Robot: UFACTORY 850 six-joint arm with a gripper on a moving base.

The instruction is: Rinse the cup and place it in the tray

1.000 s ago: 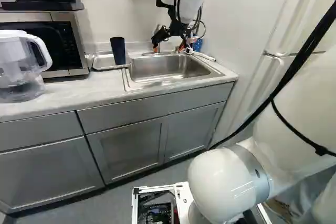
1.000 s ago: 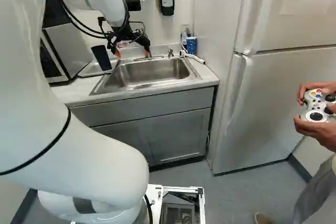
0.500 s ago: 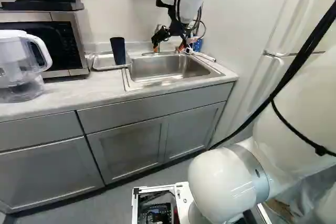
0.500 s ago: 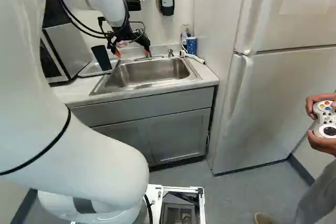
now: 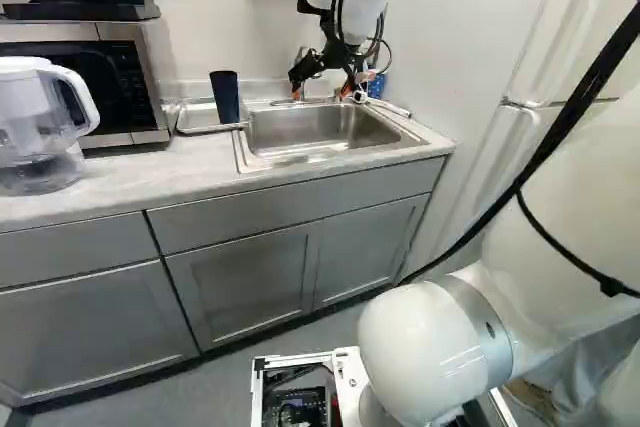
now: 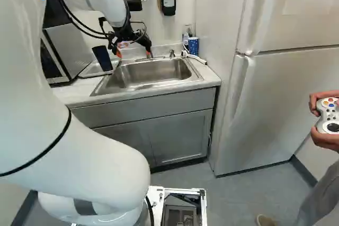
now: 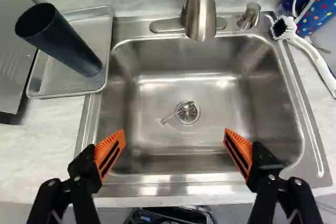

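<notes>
from here i see the sink (image 7: 205, 85) as brushed metal with bright streaks, the tray (image 7: 68, 80) as shiny metal, and the cup (image 7: 60, 35) as smooth dark matt plastic by its look. my tool's (image 5: 323, 90) orange pads (image 7: 107, 156) look matt and ribbed. the desk (image 5: 110, 187) has a smooth, marbled surface, the cabinet doors (image 5: 245, 287) a flat grey finish, and my arm (image 6: 79, 146) glossy white.

The pale counter (image 5: 140, 182) has a sink (image 7: 257, 90) set into it, a tray (image 7: 52, 80) just beside that, a microwave (image 5: 150, 72) with a pitcher (image 5: 28, 122) in front, and, across the sink, a brush (image 7: 316, 60) and mug (image 7: 321, 11).
</notes>
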